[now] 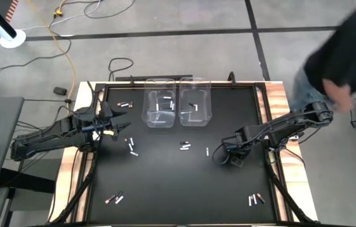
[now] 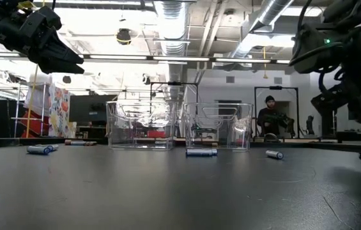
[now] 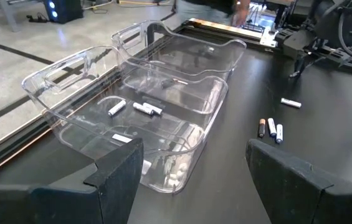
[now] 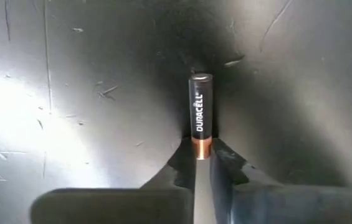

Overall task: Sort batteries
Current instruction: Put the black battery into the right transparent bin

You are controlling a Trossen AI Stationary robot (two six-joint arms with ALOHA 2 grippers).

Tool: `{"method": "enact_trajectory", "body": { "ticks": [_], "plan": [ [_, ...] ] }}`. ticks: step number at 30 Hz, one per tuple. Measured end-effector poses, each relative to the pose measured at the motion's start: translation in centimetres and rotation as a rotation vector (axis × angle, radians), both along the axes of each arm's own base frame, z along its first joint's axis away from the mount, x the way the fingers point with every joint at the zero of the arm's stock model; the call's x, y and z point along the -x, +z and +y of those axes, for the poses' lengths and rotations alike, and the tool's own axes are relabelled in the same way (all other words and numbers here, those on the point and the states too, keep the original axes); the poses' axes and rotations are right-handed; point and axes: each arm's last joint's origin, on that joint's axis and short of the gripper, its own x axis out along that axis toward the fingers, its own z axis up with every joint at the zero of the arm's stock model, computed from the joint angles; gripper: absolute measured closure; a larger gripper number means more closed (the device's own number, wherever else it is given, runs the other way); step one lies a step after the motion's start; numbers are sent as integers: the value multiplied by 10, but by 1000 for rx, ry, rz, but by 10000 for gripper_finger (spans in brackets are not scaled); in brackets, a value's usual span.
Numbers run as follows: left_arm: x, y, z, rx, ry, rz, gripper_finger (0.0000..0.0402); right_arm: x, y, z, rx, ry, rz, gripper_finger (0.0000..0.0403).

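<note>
At about four o'clock on the bench (image 1: 165, 183), the right pincer (image 4: 202, 163) pinches a copper-and-black battery (image 4: 200, 112) by its copper end. Light, rigid and slick, it should be gripped mid-barrel. The left pincer (image 3: 194, 174) hovers spread at nine o'clock.

Two bins (image 1: 176, 102) side by side, batteries (image 1: 131, 145) scattered around

My black table (image 1: 165, 183) is carrying two clear bins (image 1: 176, 101) side by side at its far edge, with batteries (image 1: 186, 145) lying scattered in small clusters around the bins and nearer the corners.
</note>
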Motion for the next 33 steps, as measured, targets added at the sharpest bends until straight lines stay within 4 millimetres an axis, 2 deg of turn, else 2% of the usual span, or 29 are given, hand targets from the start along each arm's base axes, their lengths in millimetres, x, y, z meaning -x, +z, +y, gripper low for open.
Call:
{"method": "enact_trajectory", "body": {
  "ticks": [5,20,27,33],
  "plan": [
    [0,0,0,-1,0,0,123,0,0,0,3,-33,2,383],
    [0,0,0,-34,-10,11,123,-12,26,1,22,-21,21,376],
    [0,1,0,-34,-10,10,123,-22,58,2,28,46,36,376],
    [0,1,0,-35,-7,10,123,-25,102,-8,70,13,-42,375]
  ]
}}
